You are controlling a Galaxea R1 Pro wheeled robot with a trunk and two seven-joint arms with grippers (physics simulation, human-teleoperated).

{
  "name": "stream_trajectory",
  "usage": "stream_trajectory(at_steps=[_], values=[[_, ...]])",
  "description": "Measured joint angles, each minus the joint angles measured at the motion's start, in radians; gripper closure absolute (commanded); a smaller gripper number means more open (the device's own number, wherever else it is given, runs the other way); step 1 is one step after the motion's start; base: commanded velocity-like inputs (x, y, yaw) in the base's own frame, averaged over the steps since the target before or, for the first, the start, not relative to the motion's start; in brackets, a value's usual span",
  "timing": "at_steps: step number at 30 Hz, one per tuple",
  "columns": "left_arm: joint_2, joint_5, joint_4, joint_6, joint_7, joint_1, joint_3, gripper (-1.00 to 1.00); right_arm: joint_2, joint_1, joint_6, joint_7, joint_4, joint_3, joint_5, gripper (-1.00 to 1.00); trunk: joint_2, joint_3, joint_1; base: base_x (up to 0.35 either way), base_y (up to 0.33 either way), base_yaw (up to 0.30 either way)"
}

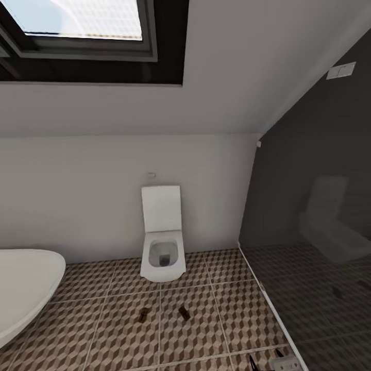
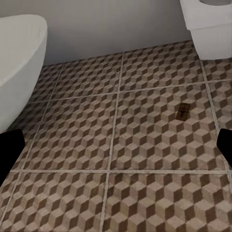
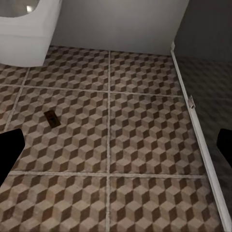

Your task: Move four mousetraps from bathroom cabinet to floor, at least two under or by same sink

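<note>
Two mousetraps lie flat on the cube-patterned bathroom floor [image 1: 103,330] in front of the toilet: one mousetrap [image 1: 144,315] to the left and a second mousetrap [image 1: 184,313] to the right. The left wrist view has a mousetrap [image 2: 182,110] well ahead of my left gripper [image 2: 116,145]. That gripper is open, with bare tiles between its dark fingers [image 2: 10,147]. Over in the right wrist view, a mousetrap [image 3: 51,118] lies ahead of my right gripper [image 3: 116,145], which is also open and holds nothing. The cabinet is out of view.
A white wall-hung toilet [image 1: 163,242] with its lid up stands at the back wall. A white rounded basin [image 1: 23,288] juts in at the left. A dark glass partition [image 1: 309,232] on a white floor rail [image 1: 268,304] closes the right side. A skylight is overhead.
</note>
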State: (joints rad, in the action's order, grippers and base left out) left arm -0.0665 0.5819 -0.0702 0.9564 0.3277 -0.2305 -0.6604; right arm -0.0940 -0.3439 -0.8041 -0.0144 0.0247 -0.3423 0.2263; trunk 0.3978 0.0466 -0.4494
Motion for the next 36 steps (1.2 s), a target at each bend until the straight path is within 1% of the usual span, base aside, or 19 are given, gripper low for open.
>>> stream_trajectory(at_steps=[8, 12, 18, 20, 24, 30, 34, 36], values=[[0.000, 0.000, 0.000, 0.000, 0.000, 0.000, 0.000, -1.00, -0.001, 0.003, -0.009, 0.000, -0.006, 0.000, -0.001, -1.00, 0.000, 0.000, 0.000, 0.000, 0.000, -0.001], [0.000, 0.000, 0.000, 0.000, 0.000, 0.000, 0.000, -1.00, -0.001, 0.039, -0.022, 0.000, -0.007, -0.001, -0.001, -1.00, 0.000, 0.000, 0.000, 0.000, 0.000, 0.000], [0.000, 0.000, 0.000, 0.000, 0.000, 0.000, 0.000, -1.00, -0.001, 0.071, -0.061, 0.001, -0.007, -0.001, 0.000, -1.00, 0.000, 0.000, 0.000, 0.000, 0.000, 0.000], [0.000, 0.000, 0.000, 0.000, 0.000, 0.000, 0.000, -1.00, 0.000, 0.096, -0.075, 0.000, -0.008, -0.001, 0.000, -1.00, 0.000, 0.000, 0.000, 0.000, 0.000, 0.000], [0.001, 0.000, 0.000, 0.000, 0.000, 0.000, 0.000, -1.00, 0.002, 0.111, -0.081, 0.000, -0.008, -0.001, 0.000, -1.00, 0.000, 0.000, 0.000, 0.000, 0.000, 0.000], [0.001, 0.000, 0.000, -0.001, 0.000, 0.000, 0.000, -1.00, 0.013, 0.121, -0.082, 0.000, -0.008, -0.002, 0.000, -1.00, 0.000, 0.000, 0.000, 0.000, 0.000, 0.000], [0.001, 0.000, 0.000, -0.001, 0.000, 0.000, 0.000, -1.00, 0.026, 0.127, -0.082, -0.002, -0.008, -0.003, -0.001, -1.00, 0.000, 0.000, 0.000, 0.000, 0.000, 0.000], [0.002, 0.000, 0.000, -0.001, 0.000, 0.000, 0.000, -1.00, 0.033, 0.141, -0.082, -0.002, -0.008, -0.003, 0.000, -1.00, 0.000, 0.000, 0.000, 0.000, 0.000, 0.000]])
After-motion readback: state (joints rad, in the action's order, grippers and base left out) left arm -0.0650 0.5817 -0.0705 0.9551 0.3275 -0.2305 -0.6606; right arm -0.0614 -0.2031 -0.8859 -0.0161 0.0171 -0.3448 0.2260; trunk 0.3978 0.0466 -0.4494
